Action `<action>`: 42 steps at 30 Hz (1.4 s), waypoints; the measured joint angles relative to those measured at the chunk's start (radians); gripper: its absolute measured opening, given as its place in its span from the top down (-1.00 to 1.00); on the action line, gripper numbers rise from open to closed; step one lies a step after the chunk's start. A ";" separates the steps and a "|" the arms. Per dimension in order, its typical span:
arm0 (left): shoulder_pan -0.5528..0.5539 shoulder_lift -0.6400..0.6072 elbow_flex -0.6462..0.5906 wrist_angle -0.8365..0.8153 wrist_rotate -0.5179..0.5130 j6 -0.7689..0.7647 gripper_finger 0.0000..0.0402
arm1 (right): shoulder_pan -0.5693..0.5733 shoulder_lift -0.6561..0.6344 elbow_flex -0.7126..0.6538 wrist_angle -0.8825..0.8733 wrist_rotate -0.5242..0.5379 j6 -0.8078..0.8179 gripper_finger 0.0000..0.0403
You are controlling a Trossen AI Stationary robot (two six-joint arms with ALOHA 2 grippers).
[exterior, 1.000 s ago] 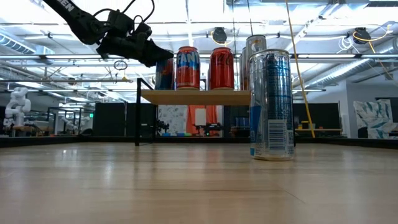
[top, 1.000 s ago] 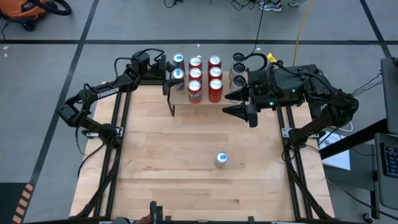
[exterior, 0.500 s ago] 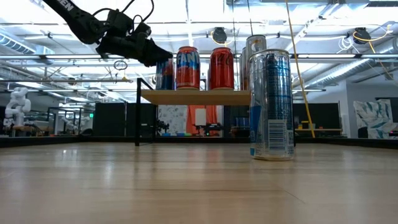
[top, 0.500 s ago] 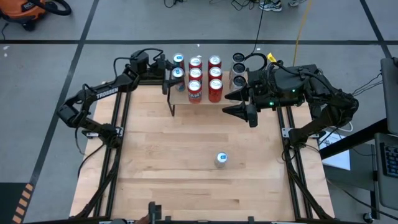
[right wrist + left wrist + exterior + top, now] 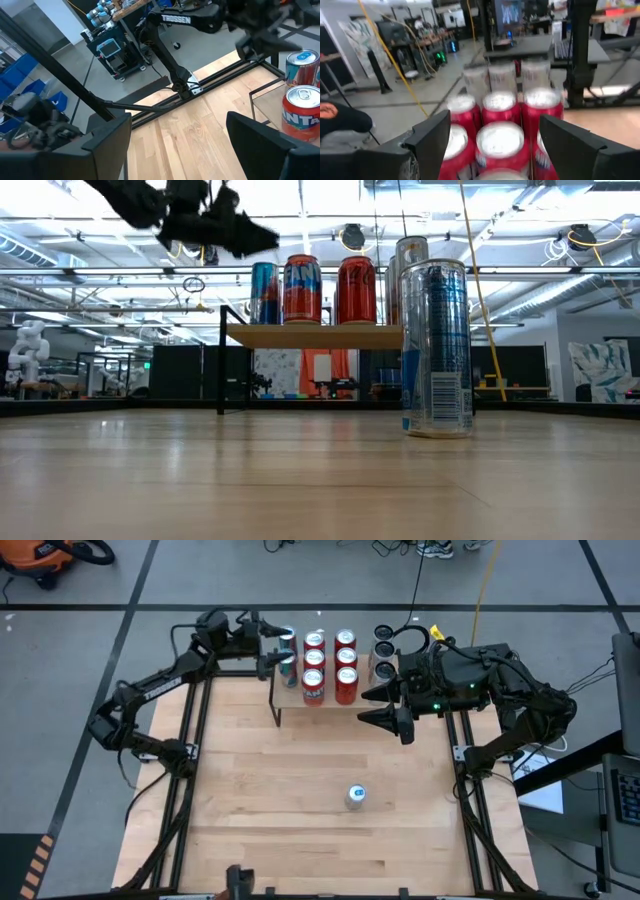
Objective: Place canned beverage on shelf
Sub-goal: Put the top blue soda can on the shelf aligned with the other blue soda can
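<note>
The shelf (image 5: 284, 696) stands at the table's far edge, with blue and red cans standing upright on its top (image 5: 315, 336). A silver-and-blue can (image 5: 355, 796) stands upright on the tabletop nearer the front; it is large in the low view (image 5: 435, 350). My left gripper (image 5: 276, 646) is open and empty, hovering above the shelf's left end and the blue cans (image 5: 287, 637); it is clear of them in the low view (image 5: 255, 238). Its wrist view looks down on the can tops (image 5: 500, 137). My right gripper (image 5: 362, 706) is open and empty, just right of the shelf.
Several silver cans (image 5: 384, 650) stand in a row on the shelf's right end. The wooden tabletop (image 5: 300, 770) lies between the shelf and the loose can. Black frame rails (image 5: 190, 760) run along both sides of the table.
My left gripper has gone up and toward the table's far edge, away from the blue can at the shelf's left end. That can stays upright on the shelf. My right arm has kept still.
</note>
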State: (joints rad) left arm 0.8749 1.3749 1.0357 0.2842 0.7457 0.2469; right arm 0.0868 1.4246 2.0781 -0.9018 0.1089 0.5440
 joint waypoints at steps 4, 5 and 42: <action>0.000 -0.082 0.052 -0.096 -0.022 -0.081 -0.50 | 0.000 0.000 0.000 -0.001 0.000 0.008 -0.51; -0.004 -0.107 0.062 -0.133 -0.028 -0.106 -0.50 | 0.000 0.000 0.000 -0.002 0.000 0.008 -0.51; -0.295 -0.087 0.029 -0.693 -0.520 -0.143 0.64 | 0.000 0.071 -0.001 0.008 -0.002 0.028 -0.51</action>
State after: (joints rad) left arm 0.5800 1.2876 1.0650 -0.4089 0.2261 0.1042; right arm 0.0868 1.4960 2.0773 -0.8937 0.1066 0.5718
